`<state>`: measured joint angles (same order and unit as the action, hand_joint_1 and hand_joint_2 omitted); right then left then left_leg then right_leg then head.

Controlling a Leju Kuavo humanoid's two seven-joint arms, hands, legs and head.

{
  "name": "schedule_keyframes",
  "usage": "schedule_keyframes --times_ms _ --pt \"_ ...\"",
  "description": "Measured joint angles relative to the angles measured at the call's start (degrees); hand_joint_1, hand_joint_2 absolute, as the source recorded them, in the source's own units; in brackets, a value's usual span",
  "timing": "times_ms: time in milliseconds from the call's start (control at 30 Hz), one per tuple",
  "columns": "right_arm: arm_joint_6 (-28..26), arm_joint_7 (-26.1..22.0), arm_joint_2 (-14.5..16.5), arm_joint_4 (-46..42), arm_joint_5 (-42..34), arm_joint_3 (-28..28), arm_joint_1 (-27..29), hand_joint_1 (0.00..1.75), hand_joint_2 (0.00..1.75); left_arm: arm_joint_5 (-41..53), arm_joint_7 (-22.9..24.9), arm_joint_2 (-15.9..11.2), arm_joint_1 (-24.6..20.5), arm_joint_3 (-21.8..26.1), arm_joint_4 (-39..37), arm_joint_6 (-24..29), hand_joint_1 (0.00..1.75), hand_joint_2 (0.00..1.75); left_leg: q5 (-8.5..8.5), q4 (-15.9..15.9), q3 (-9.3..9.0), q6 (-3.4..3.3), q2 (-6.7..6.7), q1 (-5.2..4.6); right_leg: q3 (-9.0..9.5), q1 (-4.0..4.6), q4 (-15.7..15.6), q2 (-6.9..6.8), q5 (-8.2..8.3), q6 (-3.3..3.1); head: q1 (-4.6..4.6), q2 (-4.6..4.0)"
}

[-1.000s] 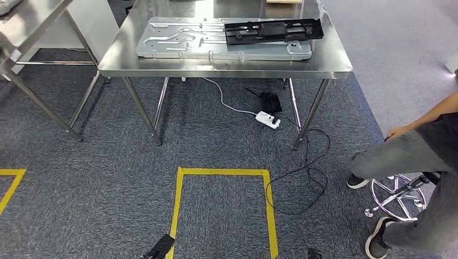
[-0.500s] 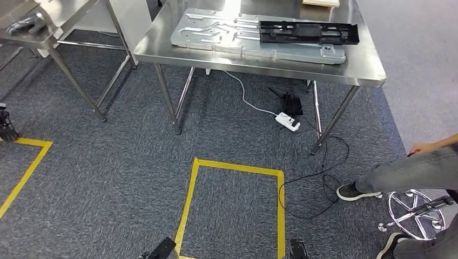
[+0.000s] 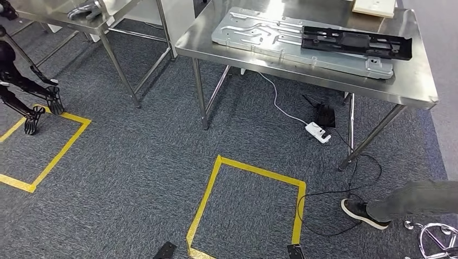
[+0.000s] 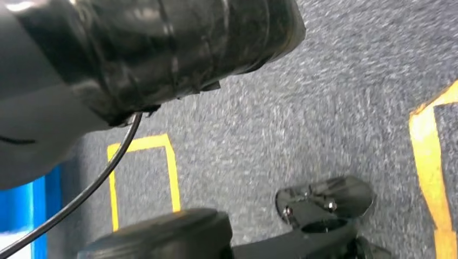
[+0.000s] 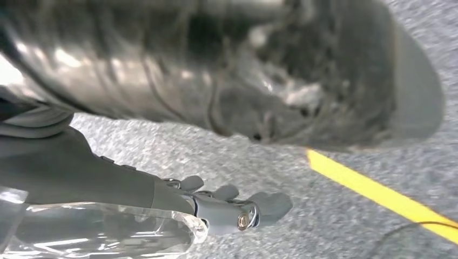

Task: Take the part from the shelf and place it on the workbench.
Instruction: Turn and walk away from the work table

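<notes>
Right robot hand empty, grey fingers apart — over speckled carpet.

Floor: grey-blue carpet marked with yellow tape rectangles. Furniture: stainless steel table on slanted legs; a second steel table stands beside it. Beneath the first: white power strip, black adapter, trailing cables. Chrome stool base at one corner. Overhead light glares on the tabletop.

Part on plate, atop workbench, far right.
</notes>
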<state>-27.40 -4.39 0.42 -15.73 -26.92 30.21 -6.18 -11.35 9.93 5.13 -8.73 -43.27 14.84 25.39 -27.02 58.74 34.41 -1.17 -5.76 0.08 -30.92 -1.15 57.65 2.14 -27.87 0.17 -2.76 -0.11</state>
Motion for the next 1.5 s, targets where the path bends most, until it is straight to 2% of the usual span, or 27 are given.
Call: schedule_keyframes --times_ms 33,100,167,200,233,267,333,400,467,533,600,667,700,733,767,833,900,967,1033,1167,1233,1267,1333,1367,1400,1467,1500 --pt "0.07 0.07 0.03 0.04 -0.01 0.1 0.21 0.0 0.0 -0.01 0.05 -0.02 -0.14 0.01 0.0 -0.22 0.0 0.0 -0.91 1.41 0.72 0.29 1.32 -0.05 0.17 -0.16 -0.32 -0.62 0.19 -0.33 -0.21 0.0" --pt "0.16 0.28 0.06 0.14 0.05 0.36 0.62 0.0 0.0 0.02 0.08 -0.06 -0.64 0.02 0.0 -0.43 0.0 0.0 -4.19 7.44 3.58 0.83 4.15 0.17 0.24 -0.1 -0.49 -1.99 0.26 -0.69 -0.58 0.0" --pt "0.37 0.91 0.08 0.32 0.41 0.67 0.93 0.0 0.0 -0.23 -0.01 -0.19 -1.08 0.05 0.0 -0.46 0.0 0.0 -6.51 13.59 6.55 1.34 4.91 0.55 0.22 -0.01 -0.39 -3.6 0.1 -0.79 -0.66 0.0" --pt "0.56 1.31 0.09 0.43 0.92 0.9 0.99 0.0 0.0 -0.57 -0.13 -0.34 -1.22 0.12 -0.01 -0.43 0.0 0.0 -6.25 14.3 6.86 1.54 5.08 0.71 0.23 -0.01 -0.33 -4.34 0.0 -0.76 -0.67 0.0" --pt "0.82 1.69 0.11 0.5 1.66 1.28 1.0 0.0 0.0 -0.97 -0.24 -0.54 -1.4 0.23 -0.01 -0.38 0.0 0.0 -5.01 12.86 6.08 1.65 5.31 0.84 0.26 -0.03 -0.26 -5.0 -0.1 -0.67 -0.67 0.0" --pt "1.16 2.04 0.14 0.55 2.58 1.82 0.97 0.0 0.0 -1.38 -0.31 -0.8 -1.72 0.38 -0.01 -0.36 0.0 0.0 -3.11 9.55 4.31 1.68 5.86 0.93 0.34 -0.05 -0.18 -5.64 -0.23 -0.51 -0.68 0.0" --pt "2.02 2.92 0.18 0.56 4.45 3.23 0.88 0.0 0.0 -1.84 0.09 -1.28 -3.03 0.66 -0.01 -0.83 0.0 0.0 -0.57 2.39 0.62 1.44 8.26 0.62 0.53 0.13 0.02 -6.83 -0.56 -0.05 -0.69 0.0" --pt "4.37 5.69 0.19 0.57 7.27 5.08 0.16 0.0 0.0 -1.91 2.42 -1.92 -5.36 0.84 -0.04 -3.54 0.0 0.0 -0.09 -0.4 -0.47 0.85 9.29 0.15 0.59 0.5 0.1 -7.94 -0.71 0.51 -0.54 0.0" --pt "7.94 9.63 0.21 0.55 10.87 7.43 -1.74 0.0 0.0 -1.9 6.16 -3.03 -8.38 0.9 -0.17 -8.04 0.0 0.0 0.31 -0.49 -0.05 0.14 7.96 0.1 0.5 0.64 0.06 -8.81 -0.71 1.07 -0.4 0.0" --pt "10.45 11.84 0.24 0.51 13.38 9.63 -4.19 0.0 0.0 -2.22 8.79 -4.09 -11.38 0.94 -0.29 -11.33 0.0 0.0 0.77 -0.89 0.01 -0.49 6.85 0.28 -0.19 0.4 1.55 -7.22 -1.84 1.54 -0.27 0.0" --pt "11.57 12.21 0.26 0.49 14.74 11.65 -6.0 0.0 0.0 -2.74 9.86 -4.81 -13.76 1.13 -0.33 -12.94 0.0 0.0 1.05 -1.12 -0.03 -1.03 5.67 0.32 -2.83 0.21 7.37 -4.24 -4.95 1.64 -0.02 0.0" --pt "12.05 11.74 0.26 0.49 15.85 13.89 -6.77 0.0 0.0 -2.83 10.07 -5.45 -14.99 1.37 -0.37 -14.42 0.0 0.0 1.12 -1.1 -0.02 -1.28 4.16 0.16 -6.31 0.27 14.45 -2.99 -7.45 1.51 0.09 0.0" --pt "12.17 11.33 0.26 0.49 16.51 15.01 -6.88 0.0 0.0 -2.6 9.93 -5.85 -15.13 1.44 -0.38 -15.26 0.0 0.0 1.13 -1.07 -0.04 -1.29 3.29 0.09 -7.22 0.28 15.94 -2.8 -7.28 1.43 0.09 0.0" --pt "12.23 10.88 0.28 0.49 17.22 16.02 -6.96 0.0 0.0 -2.31 9.72 -6.34 -15.12 1.45 -0.4 -16.08 0.0 0.0 1.12 -0.99 -0.07 -1.29 2.39 0.06 -7.23 0.27 15.36 -2.65 -6.05 1.32 0.09 0.0" --pt "12.3 10.52 0.32 0.46 17.96 16.91 -7.07 0.0 0.0 -2.08 9.49 -6.86 -15.08 1.44 -0.42 -16.72 0.0 0.0 1.09 -0.86 -0.09 -1.24 1.51 0.05 -6.37 0.24 12.84 -2.23 -3.93 1.15 0.1 0.0" --pt "12.62 10.14 0.39 0.42 19.24 18.32 -7.54 0.0 0.0 -2.2 9.28 -7.71 -15.23 1.44 -0.45 -17.25 0.0 0.0 0.97 -0.42 0.17 -0.96 -0.03 0.06 -3.95 0.03 6.31 0.67 -0.25 0.71 0.04 0.0" --pt "13.08 10.06 0.41 0.39 20.1 19.29 -8.09 0.0 0.0 -3.05 9.67 -8.38 -15.67 1.46 -0.48 -17.1 0.0 0.0 1.04 0.01 0.96 -0.34 -1.34 0.3 -2.45 -0.11 2.57 3.21 0.36 0.46 -0.06 0.0" --pt "13.4 10.08 0.48 0.34 20.6 20.03 -8.4 0.0 0.0 -4.02 10.35 -9.14 -15.82 1.56 -0.57 -16.81 0.0 0.0 1.42 -0.09 1.62 0.5 -2.65 0.66 -1.97 -0.03 1.64 2.71 0.0 0.22 -0.05 0.0" --pt "13.51 10.08 0.61 0.22 20.81 20.45 -8.57 0.0 0.0 -4.48 10.8 -9.78 -15.68 1.66 -0.68 -16.66 0.0 0.0 1.48 -0.18 1.89 1.06 -2.6 0.79 -1.72 -0.2 1.13 1.62 0.32 -0.28 -0.09 0.0" --pt "13.52 10.08 0.67 0.14 20.85 20.55 -8.67 0.0 0.0 -4.63 10.96 -9.97 -15.62 1.68 -0.73 -16.58 0.0 0.0 1.31 0.02 2.04 1.17 -1.64 0.77 -1.51 -0.37 0.77 1.1 0.51 -0.54 -0.17 0.0" --pt "13.58 10.06 0.71 0.11 20.95 20.65 -8.78 0.0 0.0 -4.9 11.12 -9.95 -15.71 1.7 -0.74 -16.55 0.0 0.0 0.62 1.28 2.57 1.4 0.53 0.56 -1.29 -0.25 0.59 0.58 0.53 -0.7 -0.34 0.0" --pt "13.88 10.12 0.75 0.09 21.19 20.91 -8.91 0.0 0.0 -5.28 11.35 -9.96 -15.94 1.77 -0.74 -16.52 0.0 0.0 -0.71 4.29 4.1 1.69 2.09 0.56 -1.12 -0.09 0.51 -0.27 0.48 -0.92 -0.44 0.0" --pt "15.07 9.85 1.01 -0.04 22.55 22.14 -9.58 0.0 0.0 -6.83 12.28 -10.57 -16.75 2.49 -0.84 -16.81 0.0 0.0 -1.01 8.2 6.34 2.42 4.85 0.89 -0.86 0.15 0.64 -3.35 0.08 -1.23 -0.64 0.0" --pt "15.69 9.52 1.2 -0.14 23.38 22.8 -10.06 0.0 0.0 -7.47 12.78 -11.03 -17.41 2.87 -0.91 -17.25 0.0 0.0 -0.03 7.69 6.2 2.68 6.11 1.07 -0.8 0.23 0.85 -4.92 -0.21 -1.2 -0.64 0.0" --pt "16.08 9.06 1.39 -0.28 24.11 23.35 -10.64 0.0 0.0 -7.88 13.18 -11.56 -18.16 3.2 -1.02 -17.77 0.0 0.0 1.43 4.82 4.92 2.69 7.53 0.95 -0.79 0.29 1.05 -6.15 -0.49 -1.01 -0.64 0.0" --pt "16.39 8.36 1.69 -0.55 24.96 24.04 -11.59 0.0 0.0 -7.81 13.6 -12.24 -19.83 3.33 -1.2 -18.75 0.0 0.0 2.53 0.62 2.94 2.08 9.49 0.41 -0.71 0.65 1.26 -7.42 -0.88 -0.48 -0.55 0.0" --pt "16.68 8.16 1.84 -0.66 25.44 24.43 -11.98 0.0 0.0 -7.8 13.85 -12.62 -20.46 3.42 -1.33 -19.1 0.0 0.0 2.34 0.25 2.86 1.68 9.58 0.12 -0.55 0.83 1.17 -8.01 -1.0 -0.22 -0.48 0.0"
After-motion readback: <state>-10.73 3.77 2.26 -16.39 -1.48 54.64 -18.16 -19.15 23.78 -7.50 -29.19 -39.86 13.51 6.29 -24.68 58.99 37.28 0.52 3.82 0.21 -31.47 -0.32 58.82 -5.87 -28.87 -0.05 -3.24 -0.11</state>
